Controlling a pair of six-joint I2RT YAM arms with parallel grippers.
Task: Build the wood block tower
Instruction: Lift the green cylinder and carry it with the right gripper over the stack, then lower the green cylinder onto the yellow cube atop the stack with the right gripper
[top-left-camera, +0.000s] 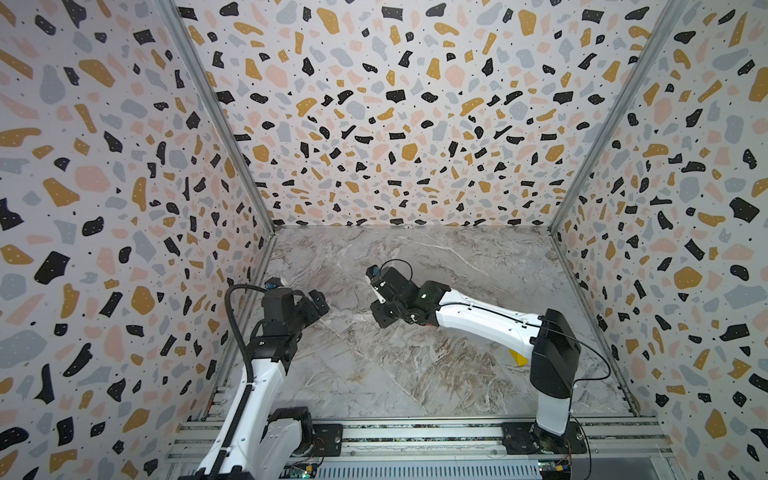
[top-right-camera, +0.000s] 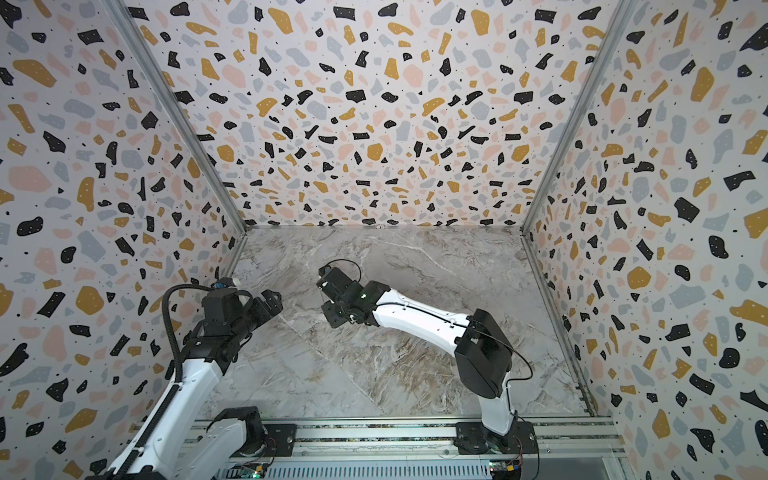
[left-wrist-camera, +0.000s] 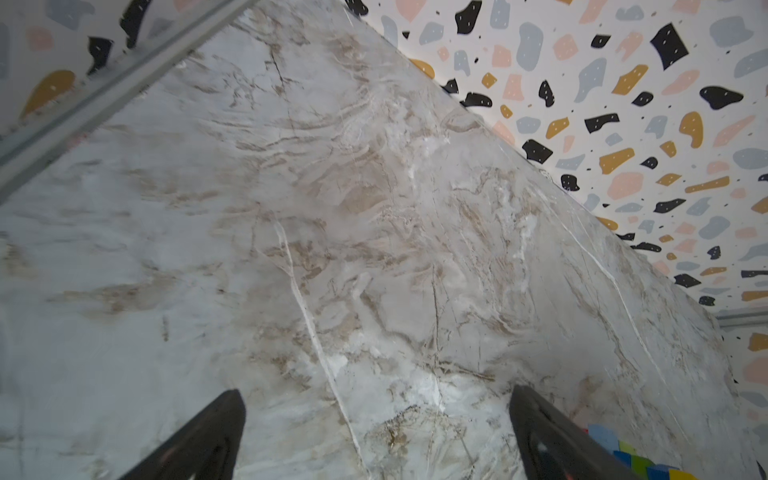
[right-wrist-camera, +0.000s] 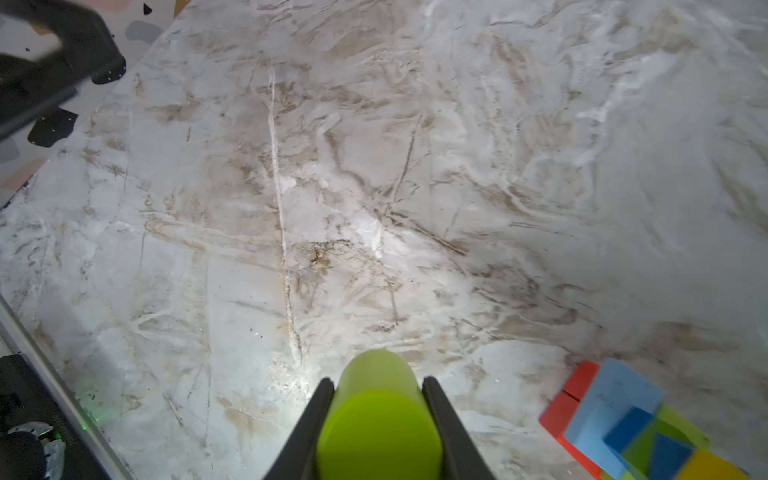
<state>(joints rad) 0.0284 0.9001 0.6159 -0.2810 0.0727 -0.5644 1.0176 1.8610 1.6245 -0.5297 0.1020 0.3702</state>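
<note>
The lime cylinder (right-wrist-camera: 380, 415) sits clamped between the two black fingers (right-wrist-camera: 316, 419) of the right gripper (right-wrist-camera: 379, 381), one on each side of it, its rounded end sticking out past their tips.

Speckled walls (top-left-camera: 395, 124) close in the marble table (top-left-camera: 415, 374) on three sides. The right arm (top-left-camera: 478, 318) reaches in over the table's middle, and the left arm (top-left-camera: 266, 374) stands near the side wall. The left gripper (left-wrist-camera: 376, 390) has its jaws spread wide with only bare marble between them, grasping nothing.

The wood block tower (right-wrist-camera: 615, 415) stands on the table to one side of the right gripper, clear of its fingers and lower than the cylinder. Red slabs (right-wrist-camera: 557, 411) form its base. A pale blue block (right-wrist-camera: 611, 395) lies on them, with dark blue cubes (right-wrist-camera: 627, 428), a lime piece (right-wrist-camera: 681, 419) and a yellow block (right-wrist-camera: 710, 465) above it. The left wrist view catches the same stack (left-wrist-camera: 602, 436) just past the outer side of one left finger. In both top views the right arm hides the tower. A sliver of yellow (top-left-camera: 518, 357) shows by the arm's elbow in a top view; which block it is cannot be told.
</note>
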